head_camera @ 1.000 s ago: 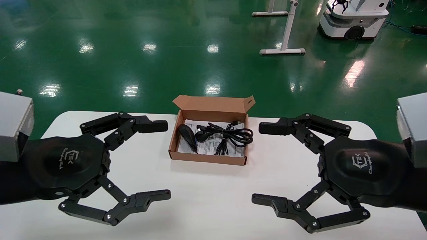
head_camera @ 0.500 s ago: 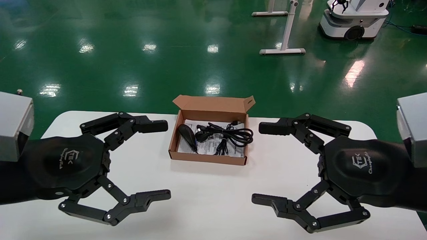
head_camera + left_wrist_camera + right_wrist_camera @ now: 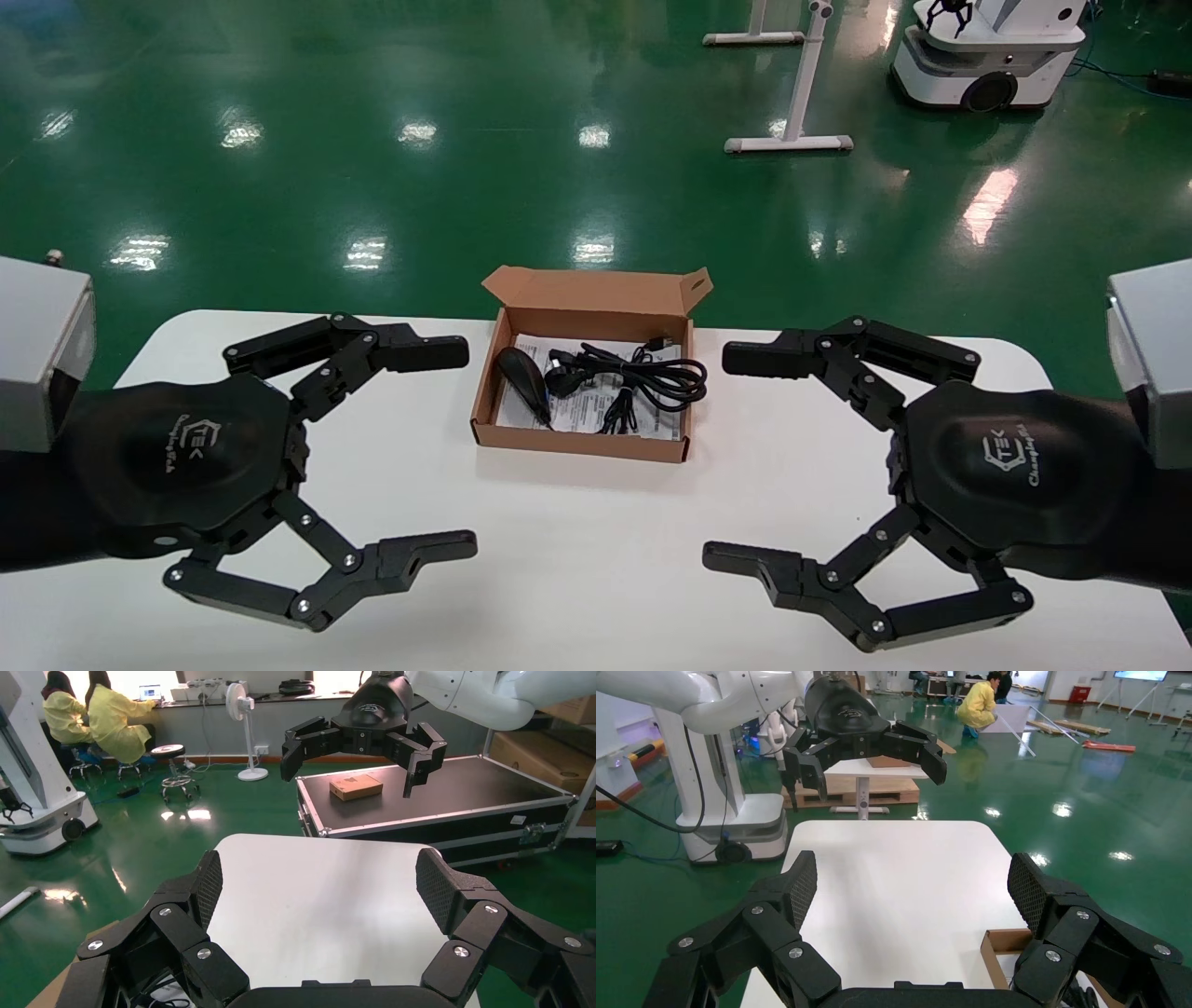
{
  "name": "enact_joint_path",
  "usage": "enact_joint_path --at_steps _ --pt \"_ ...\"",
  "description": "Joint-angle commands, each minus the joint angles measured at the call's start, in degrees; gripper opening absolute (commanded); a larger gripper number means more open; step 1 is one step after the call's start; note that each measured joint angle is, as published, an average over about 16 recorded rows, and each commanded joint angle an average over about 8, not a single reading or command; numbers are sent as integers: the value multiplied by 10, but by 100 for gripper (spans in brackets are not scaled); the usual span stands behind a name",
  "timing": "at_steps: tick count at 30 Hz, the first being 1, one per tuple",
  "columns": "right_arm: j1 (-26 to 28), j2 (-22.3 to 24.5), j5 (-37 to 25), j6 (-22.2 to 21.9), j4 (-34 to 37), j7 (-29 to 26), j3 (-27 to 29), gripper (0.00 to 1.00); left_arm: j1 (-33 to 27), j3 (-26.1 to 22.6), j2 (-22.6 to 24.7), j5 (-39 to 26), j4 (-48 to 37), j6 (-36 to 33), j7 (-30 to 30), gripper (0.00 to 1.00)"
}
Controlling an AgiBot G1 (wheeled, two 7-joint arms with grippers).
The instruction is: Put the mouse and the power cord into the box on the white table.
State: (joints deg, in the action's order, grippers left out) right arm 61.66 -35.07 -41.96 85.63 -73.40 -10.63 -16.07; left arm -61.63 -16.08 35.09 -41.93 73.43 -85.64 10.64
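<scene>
White table (image 3: 596, 559): it carries everything; the box stands near the middle of its far edge, and the near half lies bare between the two arms.

Box (image 3: 577, 444): open, its flap lid standing up at the far side, so the inside is free to reach from above; a white printed sheet (image 3: 652, 424) lines the bottom.

Left gripper (image 3: 456, 447): it hovers over the left part of the tabletop, fingers spread wide and holding nothing, pointing inward toward the box.

Right gripper (image 3: 722, 457): a mirror of the other over the right part of the tabletop, fingers also spread wide and empty.

Power cord (image 3: 643, 377): coiled in loops inside the box, toward its far right corner, plug toward the middle; it lies between the two grippers and beyond their fingertips, apart from both.

Mouse (image 3: 523, 375): inside the box along its left wall, just beside the cord's plug, its thin cable bundled toward the near wall; nearer the left gripper than the right, untouched.

Judgement: both items sit in the box and both grippers hang open to either side, so the task looks done and the arms parked.
</scene>
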Motion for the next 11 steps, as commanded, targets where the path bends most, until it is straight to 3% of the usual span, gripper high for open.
enact_joint_path --at_steps 1,11 --pt "0 0 0 0 0 0 0 100 0 0 0 0 0 0 0 100" --pt "0 0 0 0 0 0 0 100 0 0 0 0 0 0 0 100"
